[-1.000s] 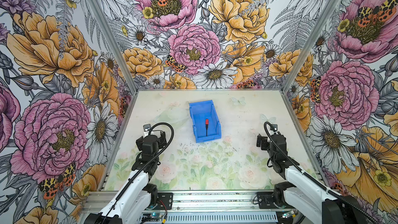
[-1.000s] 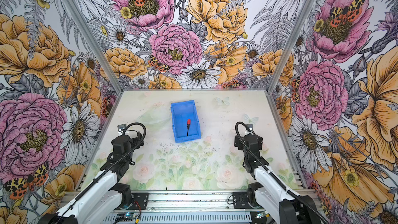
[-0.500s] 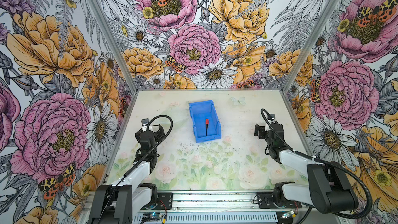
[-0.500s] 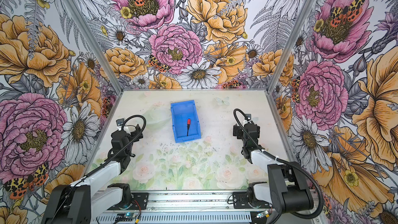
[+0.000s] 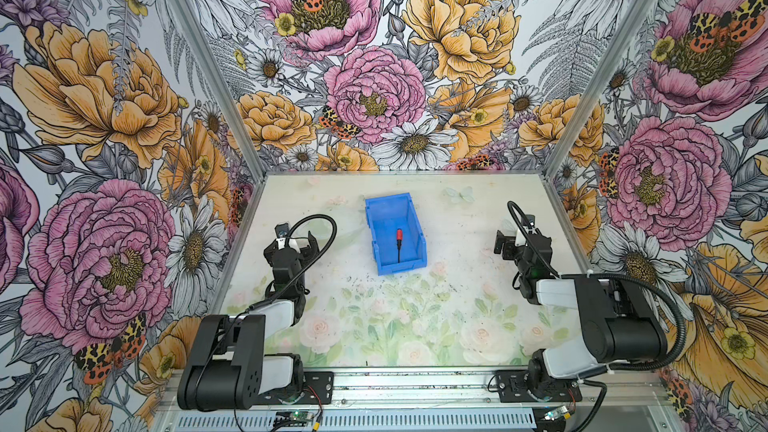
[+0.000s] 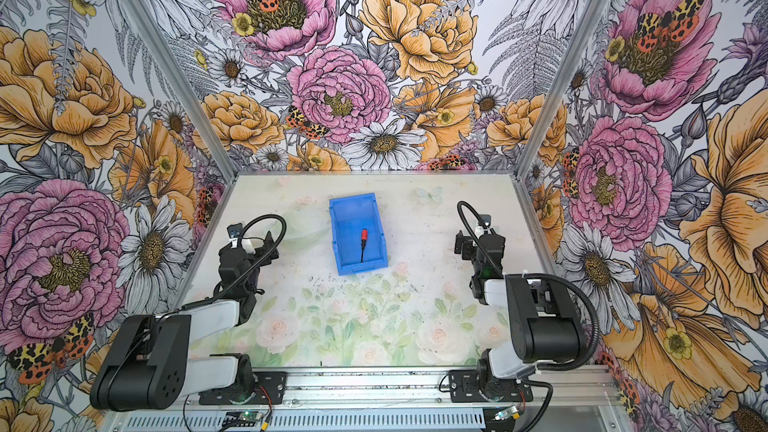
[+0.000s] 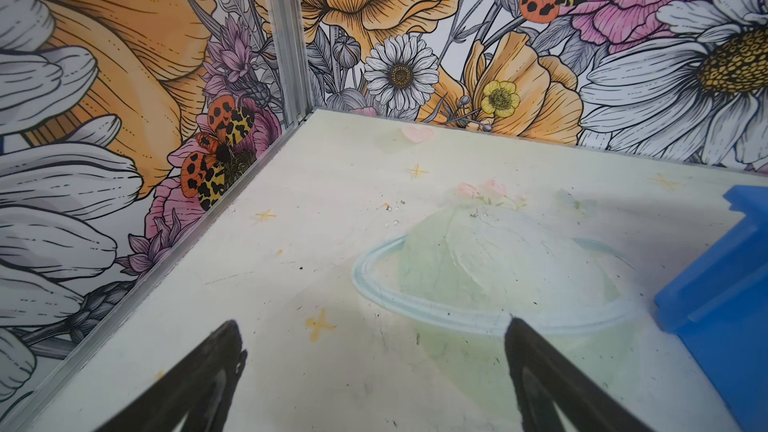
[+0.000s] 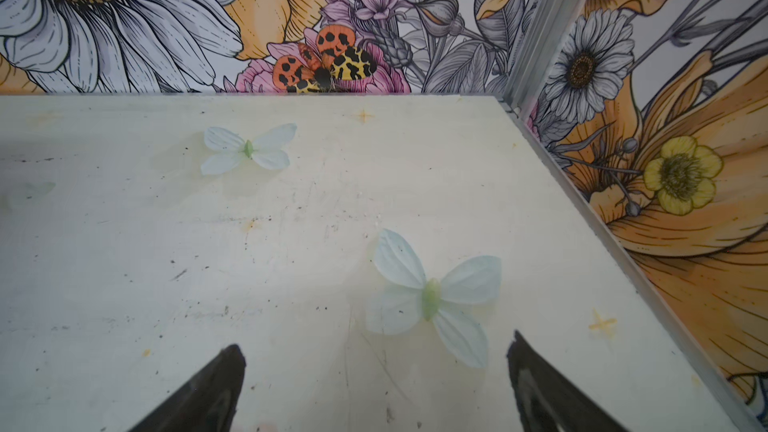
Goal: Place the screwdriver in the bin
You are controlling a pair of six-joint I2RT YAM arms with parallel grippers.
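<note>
The screwdriver lies flat inside the bin, between the left jaws and the right jaws and well apart from both. Both stand wide open, holding nothing. The likeliest risk is the nearer left jaws nudging the bin.

Pale floral-printed tabletop, bold flower-and-moth wall panels, aluminium corner posts, front mounting rail

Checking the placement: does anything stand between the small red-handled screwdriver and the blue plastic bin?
Nothing visible does: the small red-handled screwdriver already lies inside the blue rectangular plastic bin, flat on its floor.
</note>
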